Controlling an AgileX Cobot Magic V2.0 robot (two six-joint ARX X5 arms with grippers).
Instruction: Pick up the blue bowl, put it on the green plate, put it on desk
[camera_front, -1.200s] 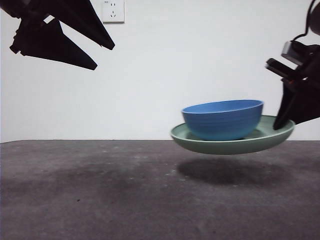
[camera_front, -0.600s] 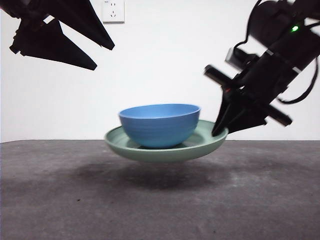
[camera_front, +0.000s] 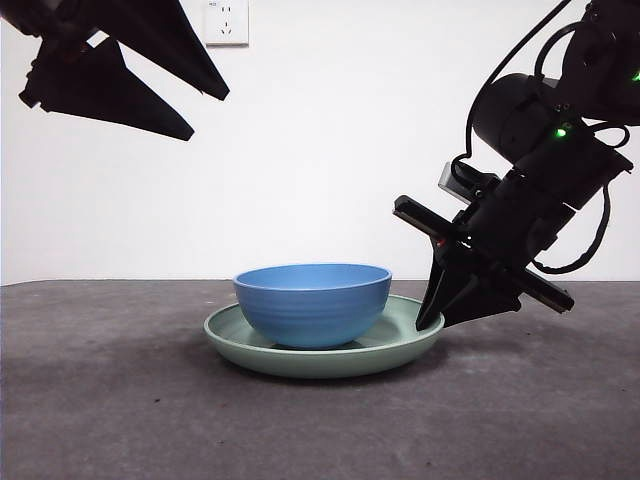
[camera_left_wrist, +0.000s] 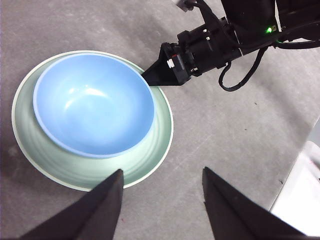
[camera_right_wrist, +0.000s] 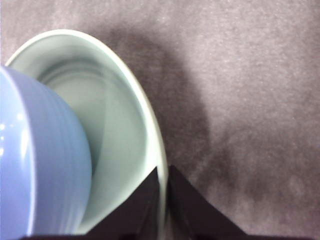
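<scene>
My right gripper (camera_front: 432, 322) clamps the right rim of the green plate (camera_front: 325, 358), which rests on the desk (camera_front: 120, 400) carrying the blue bowl (camera_front: 312, 303); my left gripper (camera_left_wrist: 160, 200) hangs spread above.

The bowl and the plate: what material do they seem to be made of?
The blue bowl looks like glazed ceramic or hard plastic: glossy, with light spots and faint ribs. The green plate looks similar, with a softer sheen. The pictures cannot settle which.
</scene>
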